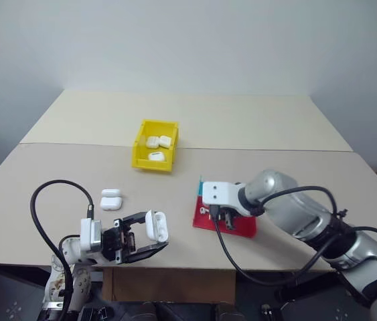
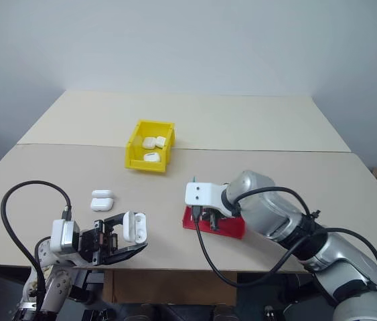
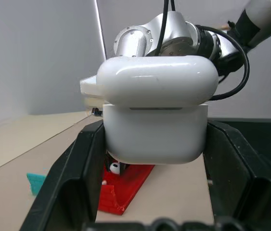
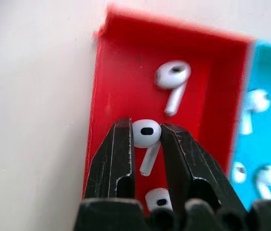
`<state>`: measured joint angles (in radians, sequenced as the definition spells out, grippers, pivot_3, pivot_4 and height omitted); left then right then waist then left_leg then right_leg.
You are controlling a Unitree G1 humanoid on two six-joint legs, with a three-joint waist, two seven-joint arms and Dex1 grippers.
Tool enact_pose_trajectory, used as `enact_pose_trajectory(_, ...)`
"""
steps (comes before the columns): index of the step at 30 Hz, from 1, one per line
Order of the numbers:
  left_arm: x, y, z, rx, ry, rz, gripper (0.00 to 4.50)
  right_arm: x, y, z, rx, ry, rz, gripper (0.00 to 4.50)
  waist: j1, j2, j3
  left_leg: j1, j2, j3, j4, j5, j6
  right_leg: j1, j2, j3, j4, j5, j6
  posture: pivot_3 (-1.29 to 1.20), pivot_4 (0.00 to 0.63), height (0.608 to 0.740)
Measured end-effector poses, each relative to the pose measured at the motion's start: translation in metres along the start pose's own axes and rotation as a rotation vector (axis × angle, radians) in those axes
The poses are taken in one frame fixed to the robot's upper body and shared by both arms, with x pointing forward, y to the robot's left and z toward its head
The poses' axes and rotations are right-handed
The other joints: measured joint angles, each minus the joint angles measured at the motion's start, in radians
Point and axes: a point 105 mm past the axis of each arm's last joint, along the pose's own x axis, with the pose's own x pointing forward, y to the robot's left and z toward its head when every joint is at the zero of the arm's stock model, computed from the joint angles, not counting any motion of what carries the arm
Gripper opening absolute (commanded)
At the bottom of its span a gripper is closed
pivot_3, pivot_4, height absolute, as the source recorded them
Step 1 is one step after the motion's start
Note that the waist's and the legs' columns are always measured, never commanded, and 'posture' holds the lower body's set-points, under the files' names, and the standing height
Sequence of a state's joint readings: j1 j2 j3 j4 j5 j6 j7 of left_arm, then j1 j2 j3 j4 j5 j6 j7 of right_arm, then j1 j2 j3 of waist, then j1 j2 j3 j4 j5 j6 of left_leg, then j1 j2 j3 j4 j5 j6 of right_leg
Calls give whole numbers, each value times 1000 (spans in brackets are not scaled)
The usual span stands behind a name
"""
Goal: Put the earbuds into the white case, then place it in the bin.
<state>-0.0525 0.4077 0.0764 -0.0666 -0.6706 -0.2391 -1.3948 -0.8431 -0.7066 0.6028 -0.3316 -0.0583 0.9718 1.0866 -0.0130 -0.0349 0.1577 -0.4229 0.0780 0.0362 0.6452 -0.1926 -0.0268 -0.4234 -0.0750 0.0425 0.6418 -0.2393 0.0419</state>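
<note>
— Beige laminate all over, isn't it?

— Yes, the worktop (image 1: 268,174) is two pale beige slabs with a seam running across between them, and a plain grey-white wall behind. No brand, label or writing can be read anywhere.

— Nearest the camera?

— At about 7 o'clock on the worktop, the left claw (image 1: 146,239) is clenched on the white case (image 1: 156,225), gripping its body from both sides. The lid looks open in the left wrist view. Just past it, at 11 o'clock from that claw, another white case lies open on the worktop.

— And the right claw?

— The right claw (image 4: 146,144) points down into the red tray (image 4: 116,57) at about 5 o'clock on the worktop. Its fingers (image 4: 118,154) are pinched on one of the earbuds (image 4: 146,134), head between the tips, stem hanging down between the fingers. Two other buds lie in the red tray, one beyond the claw and one close under it. A teal tray (image 4: 265,67) touches the red one and holds a few more.

— Farthest?

— The bin (image 1: 155,143), yellow, near the centre at 12 o'clock from the left claw, with three cases inside it.
</note>
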Motion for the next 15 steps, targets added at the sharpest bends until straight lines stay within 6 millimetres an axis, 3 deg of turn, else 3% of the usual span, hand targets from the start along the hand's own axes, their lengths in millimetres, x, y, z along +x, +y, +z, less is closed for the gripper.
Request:
enact_pose_trajectory(2,6,6,5,5,-25,3,2781,-21,-11,13,46,-122,-73,766,4,0,0,0,0,0,0,0,0,0,0,0,0,0,0,0,150,740)
enact_pose_trajectory(4,17,15,15,5,-70,-4,2781,-59,-29,32,118,-378,-212,766,11,0,0,0,0,-1,0,0,0,2,0,-1,0,0,0,0,150,740)
enact_pose_trajectory(7,29,26,27,21,-114,-22,2781,-104,-41,41,130,-640,-370,766,16,-1,0,0,0,-1,0,0,0,3,0,-1,-1,0,1,0,150,740)
enact_pose_trajectory(11,43,35,38,5,-173,-55,2781,-131,-34,48,142,-912,-433,766,6,0,0,1,0,-1,0,0,0,2,1,0,0,0,1,0,150,740)
enact_pose_trajectory(15,63,35,39,-32,-208,-127,2781,-159,-16,68,121,-1235,-404,766,-2,0,-1,1,0,-2,0,0,0,3,2,0,1,0,1,0,150,740)
